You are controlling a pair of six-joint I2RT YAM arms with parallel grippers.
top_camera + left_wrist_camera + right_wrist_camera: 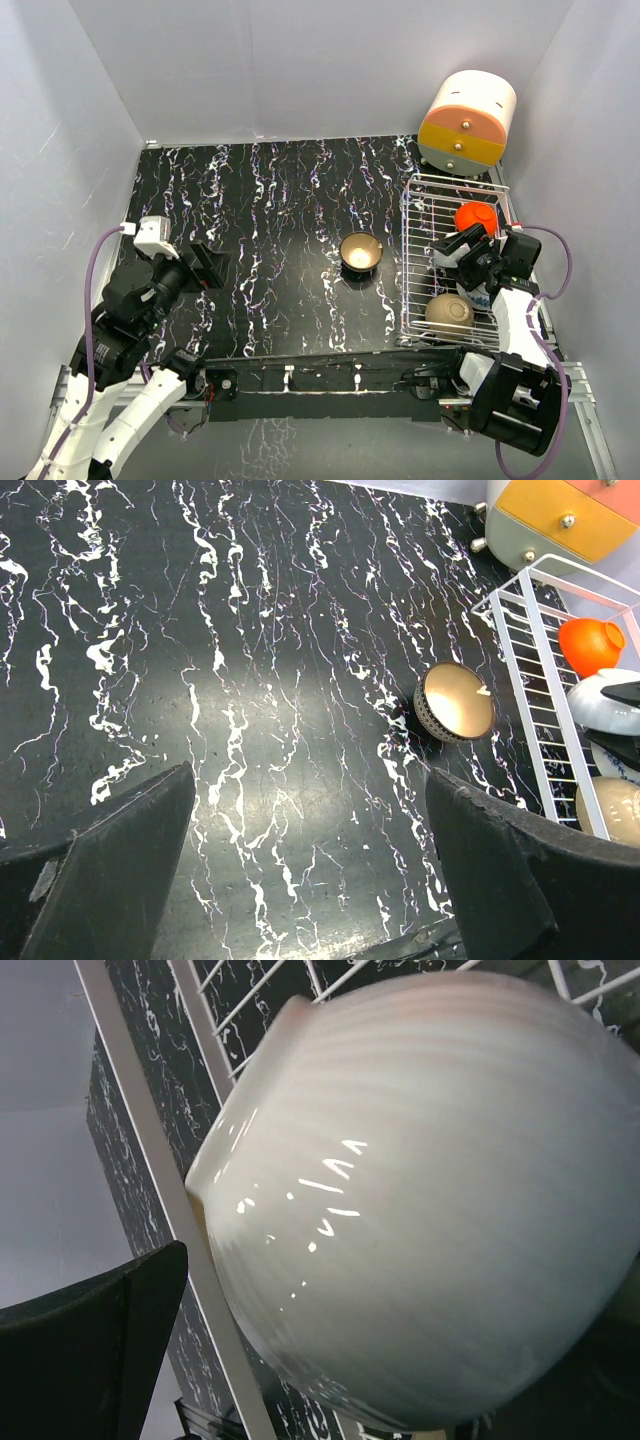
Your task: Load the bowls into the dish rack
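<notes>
1. Table (250,200): black top with white marble veining, fills the middle of the top view.

2. Dish rack (412,265): silver wire grid with raised sides, at the right of the top view, just below the drum box. Four bowls lie inside it.

3. Drum box (467,122): orange and cream, upper right of the top view, beside the rack's far end.

4. Left gripper (310,778): at the left of the top view, above bare table and well apart from every bowl. Both fingers (110,870) are spread wide with nothing between them.

5. Right gripper (468,248): inside the rack, at the white bowl. Its wrist view shows one finger (95,1355) far out at the lower left, off the bowl. The other is hidden, and the jaws read as spread.

6. White bowl (420,1190): in the rack's middle, lying on its side against the wires.

7. Tan bowl (449,313): mouth down, in the rack's lower end.

8. Red bowl (476,215): in the rack's upper end, tilted.

9. Tan-gold bowl (360,252): dark outside, upright on the table at the centre, near the rack's left side and outside it.

10. Blue-and-white bowl (479,297): in the rack between the white and tan bowls, mostly hidden under the right arm.
</notes>
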